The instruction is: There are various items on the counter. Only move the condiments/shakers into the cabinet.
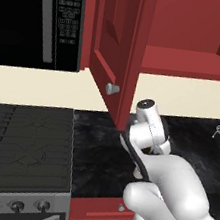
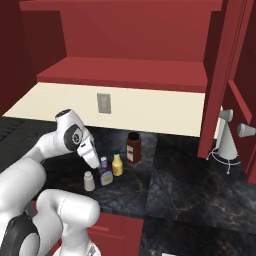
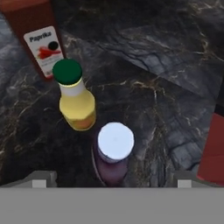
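Purple bottle [image 3: 113,154] centred between open jaws, untouched.

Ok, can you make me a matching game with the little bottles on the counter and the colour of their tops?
Things:
1. purple bottle
2. yellow bottle
3. paprika jar
4. white shaker

Tops:
A. green
B. white, same as its body
C. pale blue
D. black

Pairs: 1-C, 2-A, 3-D, 4-B
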Robot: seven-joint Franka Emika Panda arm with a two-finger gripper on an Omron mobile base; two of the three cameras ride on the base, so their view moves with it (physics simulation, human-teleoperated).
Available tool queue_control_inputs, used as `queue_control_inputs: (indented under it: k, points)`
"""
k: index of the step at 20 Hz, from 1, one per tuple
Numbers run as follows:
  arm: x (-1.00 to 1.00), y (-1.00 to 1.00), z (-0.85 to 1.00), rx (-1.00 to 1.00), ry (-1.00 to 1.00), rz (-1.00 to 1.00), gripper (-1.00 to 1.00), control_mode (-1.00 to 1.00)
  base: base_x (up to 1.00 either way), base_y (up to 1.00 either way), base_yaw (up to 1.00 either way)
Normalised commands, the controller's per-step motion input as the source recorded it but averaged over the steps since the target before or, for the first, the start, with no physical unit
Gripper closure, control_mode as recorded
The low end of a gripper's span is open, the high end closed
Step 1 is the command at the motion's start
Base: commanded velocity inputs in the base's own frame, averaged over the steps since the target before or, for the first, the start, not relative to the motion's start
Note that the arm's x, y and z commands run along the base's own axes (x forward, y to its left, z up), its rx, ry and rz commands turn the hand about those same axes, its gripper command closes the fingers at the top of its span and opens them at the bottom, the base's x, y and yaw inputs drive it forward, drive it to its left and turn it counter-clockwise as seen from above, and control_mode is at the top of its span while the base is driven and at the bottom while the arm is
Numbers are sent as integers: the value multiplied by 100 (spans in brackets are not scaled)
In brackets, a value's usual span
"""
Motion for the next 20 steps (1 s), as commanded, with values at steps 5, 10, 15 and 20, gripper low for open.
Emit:
queue_control_inputs:
  k: [5, 10, 15, 20]
  points:
    - [0, 0, -6, -10, 0, -6, -100, -100, 0, 0, 0]
    - [0, 0, -9, -8, 0, -6, -100, -100, 0, 0, 0]
    - [0, 0, -1, -6, -1, -5, -100, -100, 0, 0, 0]
    - [0, 0, 0, -6, -2, -5, -100, -100, 0, 0, 0]
